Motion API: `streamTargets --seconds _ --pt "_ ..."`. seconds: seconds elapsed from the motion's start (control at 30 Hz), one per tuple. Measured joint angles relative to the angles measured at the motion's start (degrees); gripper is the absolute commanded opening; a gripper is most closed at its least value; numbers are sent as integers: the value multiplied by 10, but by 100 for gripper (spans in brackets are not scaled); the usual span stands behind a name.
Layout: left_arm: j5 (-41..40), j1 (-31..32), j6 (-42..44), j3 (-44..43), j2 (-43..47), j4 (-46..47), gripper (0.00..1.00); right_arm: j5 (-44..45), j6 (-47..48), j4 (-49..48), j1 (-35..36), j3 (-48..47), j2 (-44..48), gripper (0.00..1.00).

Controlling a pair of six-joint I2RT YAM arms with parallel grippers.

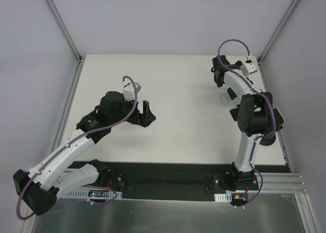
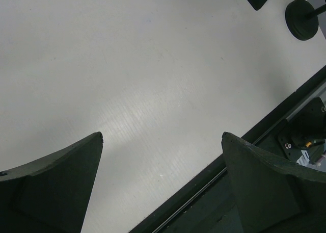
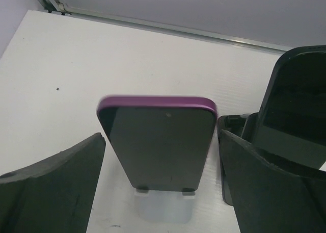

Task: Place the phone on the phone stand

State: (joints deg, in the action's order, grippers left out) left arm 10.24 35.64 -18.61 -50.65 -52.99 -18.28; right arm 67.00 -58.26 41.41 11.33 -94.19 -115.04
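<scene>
In the right wrist view a phone [image 3: 160, 144] with a purple edge and a dark screen leans upright on a small white stand [image 3: 162, 207]. My right gripper [image 3: 162, 135] is open, with one finger on each side of the phone and not touching it. Just right of it stands the black phone stand [image 3: 293, 105], a tilted glossy black plate on a short black foot. I cannot tell whether anything rests on it. In the top view the right gripper [image 1: 219, 79] is at the back right, near the white stand [image 1: 225, 98]. My left gripper [image 1: 147, 113] is open and empty over mid-table.
The left wrist view shows my open left gripper [image 2: 162, 135] above bare white table, with the black base strip [image 2: 239, 151] at the near edge. A round black foot [image 2: 301, 19] stands far right. A metal rail [image 3: 168, 28] borders the table behind the phone.
</scene>
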Motion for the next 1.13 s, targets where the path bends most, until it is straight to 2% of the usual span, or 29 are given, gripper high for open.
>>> streamTargets --seconds 0.37,0.57,0.67,0.8,0.93,1.03,1.13 --pt "9 0 -6 0 11 0 99 -30 140 -29 0 0 26 96" --pt "23 0 -32 0 45 0 99 -43 181 -5 3 17 105 96" --pt "29 0 -50 0 66 -1 99 -60 242 -26 16 62 176 96" --pt "30 0 -77 8 99 -2 99 -142 393 -80 82 101 258 97" --pt "31 0 -107 14 126 -14 99 -271 521 -109 196 150 333 96" --pt "33 0 -126 14 152 -20 99 -357 558 -102 266 224 425 96" --pt "37 0 -137 -2 176 -34 99 -420 563 -65 287 256 533 96"
